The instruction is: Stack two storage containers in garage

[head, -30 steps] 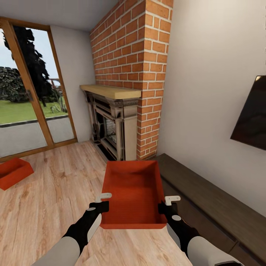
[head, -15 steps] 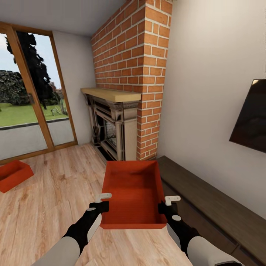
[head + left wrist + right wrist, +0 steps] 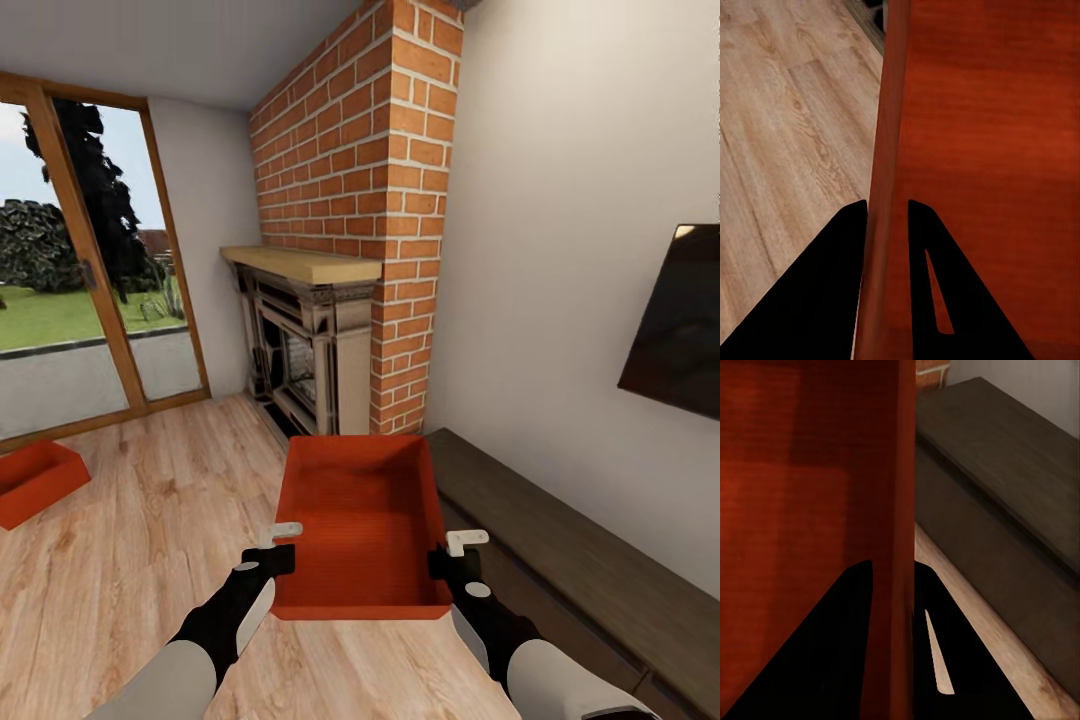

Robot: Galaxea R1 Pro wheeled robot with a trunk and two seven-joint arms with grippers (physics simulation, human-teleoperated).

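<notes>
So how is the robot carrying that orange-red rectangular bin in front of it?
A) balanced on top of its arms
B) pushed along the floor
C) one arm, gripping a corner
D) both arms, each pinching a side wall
D: in the head view the left gripper and right gripper sit at opposite side walls of the orange-red rectangular bin, and each wrist view shows a wall between two dark fingers.

Bright, even daylight from the glass door [image 3: 80,290]; wrist views are soft, with black, detail-less fingers.
</notes>
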